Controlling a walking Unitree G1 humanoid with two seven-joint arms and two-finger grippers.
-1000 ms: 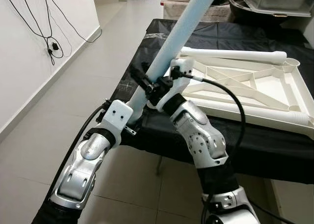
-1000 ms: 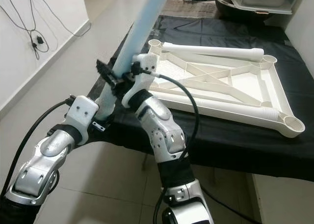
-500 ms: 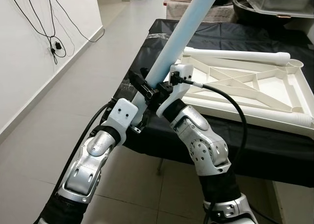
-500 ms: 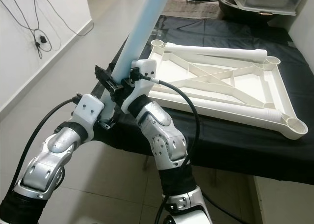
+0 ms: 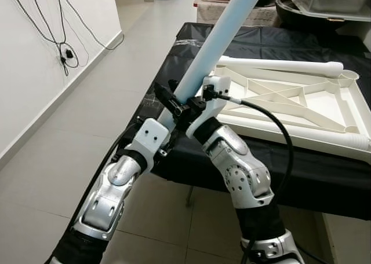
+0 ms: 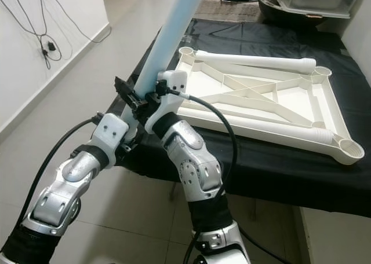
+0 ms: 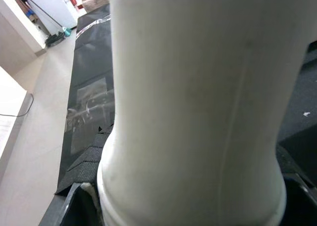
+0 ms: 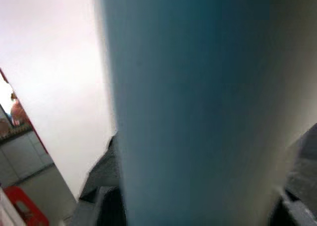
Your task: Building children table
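A long pale blue-white table leg point(image 5: 220, 38) slants up from my hands, over the table's left edge. My left gripper point(image 5: 164, 125) is shut on its flared lower end point(image 7: 193, 186). Just above it, my right gripper point(image 5: 174, 102) is shut around the shaft point(image 8: 193, 112), its black fingers point(image 6: 124, 89) sticking out to the left. The white tabletop point(image 6: 330, 102) lies upside down on the black-covered table point(image 5: 324, 171), ribs up, with round sockets at its corners point(image 6: 184, 51). Another white leg point(image 5: 278, 64) lies along its far side, and one point(image 6: 261, 128) along its near side.
A grey tub and a dark bowl point(image 5: 330, 0) stand at the back right of the table. Black cables point(image 5: 61, 44) hang on the white wall at the left. Tiled floor point(image 5: 69, 131) lies open between the wall and the table.
Both arms have carried the leg a little to the right, toward the tabletop's near left corner. Both grips are unchanged.
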